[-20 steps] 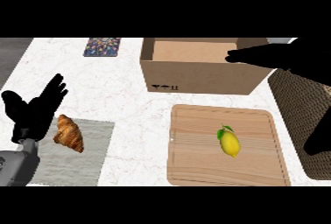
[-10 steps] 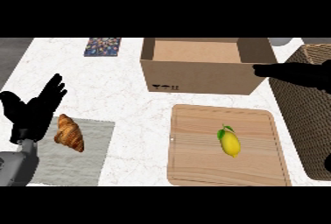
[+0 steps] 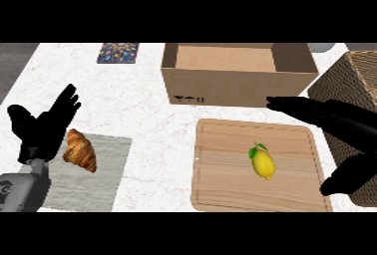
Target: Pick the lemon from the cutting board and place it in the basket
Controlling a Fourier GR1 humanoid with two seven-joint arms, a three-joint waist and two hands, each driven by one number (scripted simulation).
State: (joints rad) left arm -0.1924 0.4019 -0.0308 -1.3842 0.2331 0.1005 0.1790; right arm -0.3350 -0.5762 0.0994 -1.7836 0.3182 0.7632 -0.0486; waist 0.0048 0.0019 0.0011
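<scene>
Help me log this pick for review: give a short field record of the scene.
target: yellow lemon with green leaf, on light wooden cutting board
goal: brown wicker basket, right edge
right hand: open, fingers over board's far corner, apart from lemon
left hand: open, resting at left edge
other: open cardboard box; croissant on grey cloth

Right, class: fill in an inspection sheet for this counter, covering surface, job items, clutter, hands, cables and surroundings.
Surface: white marbled counter, no spills seen.
Job's things: lemon lies on the wooden cutting board; wicker basket at the right edge, inside hidden.
Clutter: croissant on a grey cloth; open cardboard box, nothing seen inside; patterned card at the far left.
Hands: left hand open, resting at the left; right hand open over the board's far right corner, clear of the lemon.
Cables: nothing seen.
Surroundings: grey area beyond the counter's left edge.
</scene>
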